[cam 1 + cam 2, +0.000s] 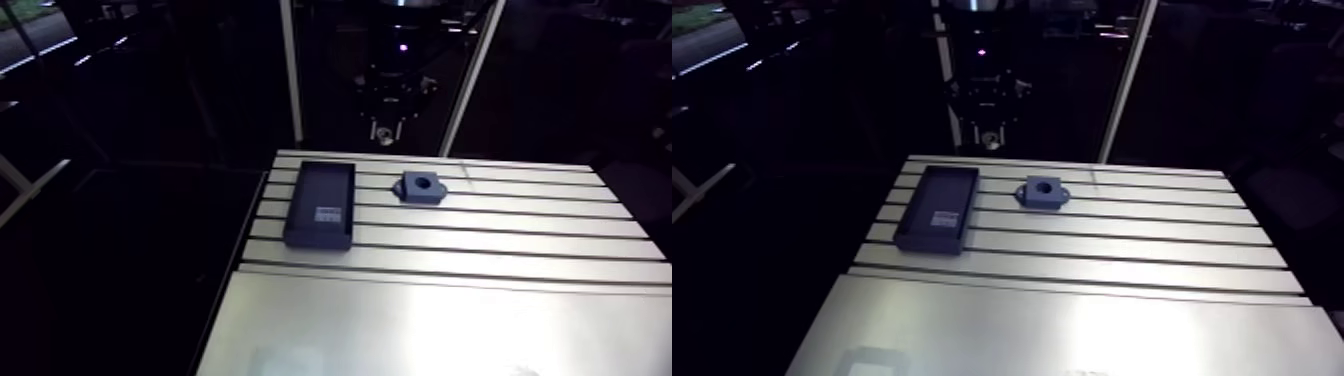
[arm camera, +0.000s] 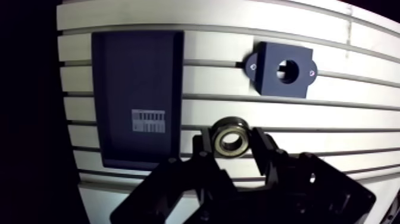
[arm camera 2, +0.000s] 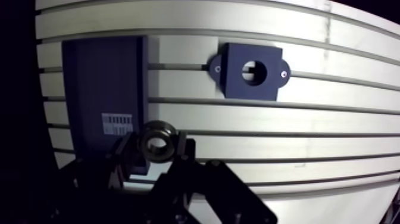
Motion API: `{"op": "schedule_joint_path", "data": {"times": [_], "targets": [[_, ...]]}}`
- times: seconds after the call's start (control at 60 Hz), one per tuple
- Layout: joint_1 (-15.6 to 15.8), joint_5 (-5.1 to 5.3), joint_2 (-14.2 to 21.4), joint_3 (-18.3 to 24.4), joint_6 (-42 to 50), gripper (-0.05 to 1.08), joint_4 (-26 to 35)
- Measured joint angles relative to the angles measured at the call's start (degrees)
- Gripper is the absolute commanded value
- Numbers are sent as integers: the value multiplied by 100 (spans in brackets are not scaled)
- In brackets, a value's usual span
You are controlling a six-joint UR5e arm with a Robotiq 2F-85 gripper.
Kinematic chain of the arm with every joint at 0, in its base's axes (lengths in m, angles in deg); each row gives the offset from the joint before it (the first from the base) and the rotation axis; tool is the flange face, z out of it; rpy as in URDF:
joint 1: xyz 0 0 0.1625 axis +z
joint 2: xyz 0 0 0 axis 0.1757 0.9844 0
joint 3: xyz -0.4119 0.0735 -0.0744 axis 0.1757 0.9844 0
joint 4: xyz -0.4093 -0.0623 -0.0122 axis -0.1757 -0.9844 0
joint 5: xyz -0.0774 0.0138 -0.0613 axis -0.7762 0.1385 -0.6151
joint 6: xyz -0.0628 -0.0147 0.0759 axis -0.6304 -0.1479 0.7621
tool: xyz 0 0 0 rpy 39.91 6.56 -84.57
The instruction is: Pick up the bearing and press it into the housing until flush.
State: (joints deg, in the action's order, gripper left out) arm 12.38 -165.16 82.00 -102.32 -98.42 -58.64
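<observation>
arm view: arm's up high, wrist pointing straight down, tool hanging above the tabletop. wrist view: 2 fingers pinched on the bearing, housing ahead of the tool, bore empty. pick looks done, next is centring over that bore and pressing square.
</observation>
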Motion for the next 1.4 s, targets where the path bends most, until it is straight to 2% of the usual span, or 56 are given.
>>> {"op": "schedule_joint_path", "data": {"times": [0.133,0.4,0.533,0.817,1.4], "targets": [[-197,-47,-20,166,-213,68,147],[-564,-274,-207,433,-649,68,322],[-642,-333,-310,513,-799,68,338],[-681,-327,-443,509,-889,69,195],[-796,-302,-679,33,-904,69,-439]]}}
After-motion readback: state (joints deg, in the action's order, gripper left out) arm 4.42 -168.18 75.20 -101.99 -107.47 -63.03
